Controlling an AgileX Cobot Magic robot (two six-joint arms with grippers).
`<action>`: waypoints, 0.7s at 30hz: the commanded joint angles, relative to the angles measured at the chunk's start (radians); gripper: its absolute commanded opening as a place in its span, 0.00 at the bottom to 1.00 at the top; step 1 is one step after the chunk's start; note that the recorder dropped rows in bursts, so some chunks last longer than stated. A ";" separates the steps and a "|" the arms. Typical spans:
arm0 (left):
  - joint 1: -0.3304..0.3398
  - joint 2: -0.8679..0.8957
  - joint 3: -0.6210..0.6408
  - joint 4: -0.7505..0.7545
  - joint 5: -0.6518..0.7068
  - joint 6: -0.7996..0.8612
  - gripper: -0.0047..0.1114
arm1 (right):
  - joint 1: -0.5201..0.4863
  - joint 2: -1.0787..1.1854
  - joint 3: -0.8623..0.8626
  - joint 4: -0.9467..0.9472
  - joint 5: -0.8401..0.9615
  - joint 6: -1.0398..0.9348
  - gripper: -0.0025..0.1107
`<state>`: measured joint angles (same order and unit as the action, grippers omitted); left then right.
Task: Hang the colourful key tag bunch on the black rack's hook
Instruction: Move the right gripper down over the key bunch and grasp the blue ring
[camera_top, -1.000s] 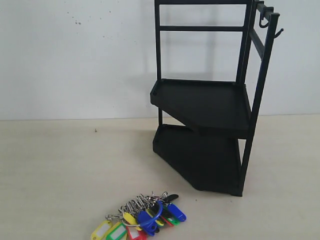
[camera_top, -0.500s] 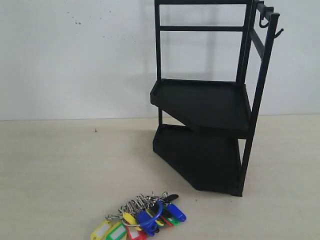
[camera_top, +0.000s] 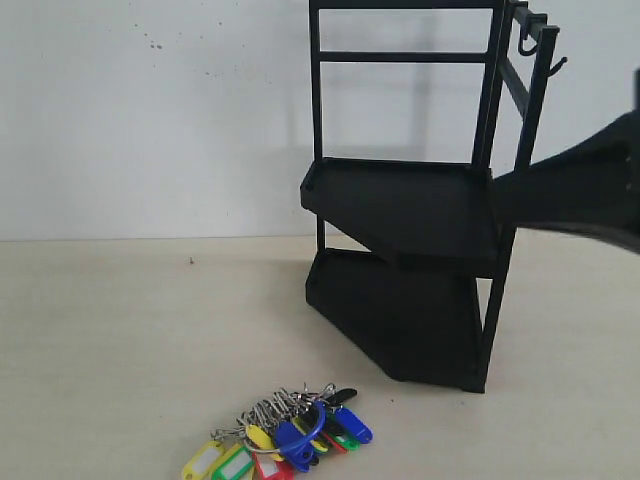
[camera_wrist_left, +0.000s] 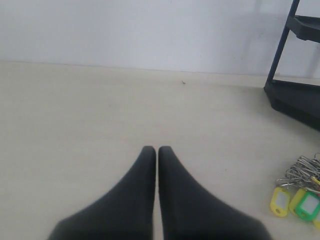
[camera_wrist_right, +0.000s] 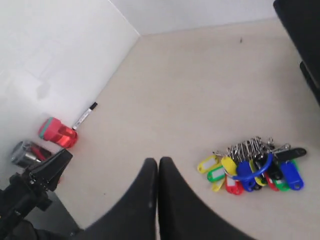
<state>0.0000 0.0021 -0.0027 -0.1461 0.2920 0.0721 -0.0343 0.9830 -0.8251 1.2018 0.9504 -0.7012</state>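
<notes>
The colourful key tag bunch (camera_top: 283, 440), yellow, green, red and blue, lies near, with open table (camera_top: 120, 330) around it. The left gripper (camera_wrist_left: 157, 149) and right gripper (camera_wrist_right: 158, 160) are closed.

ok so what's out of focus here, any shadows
Exterior view: the arm at right is a dark blur over the black rack, which casts a faint shadow on the wall. Left wrist view: left end effector soft-edged. Right wrist view: right end effector blurred, colourful key tag bunch sharp.
</notes>
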 joint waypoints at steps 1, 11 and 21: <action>-0.001 -0.002 0.003 0.005 -0.008 0.003 0.08 | 0.041 0.204 -0.001 0.031 0.067 -0.120 0.02; -0.001 -0.002 0.003 0.005 -0.008 0.003 0.08 | 0.440 0.693 -0.047 0.071 -0.434 -0.059 0.26; -0.001 -0.002 0.003 0.005 -0.008 0.003 0.08 | 0.443 0.912 -0.139 0.196 -0.452 -0.082 0.46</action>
<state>0.0000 0.0021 -0.0027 -0.1461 0.2920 0.0721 0.4057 1.8650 -0.9419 1.3770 0.5032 -0.7699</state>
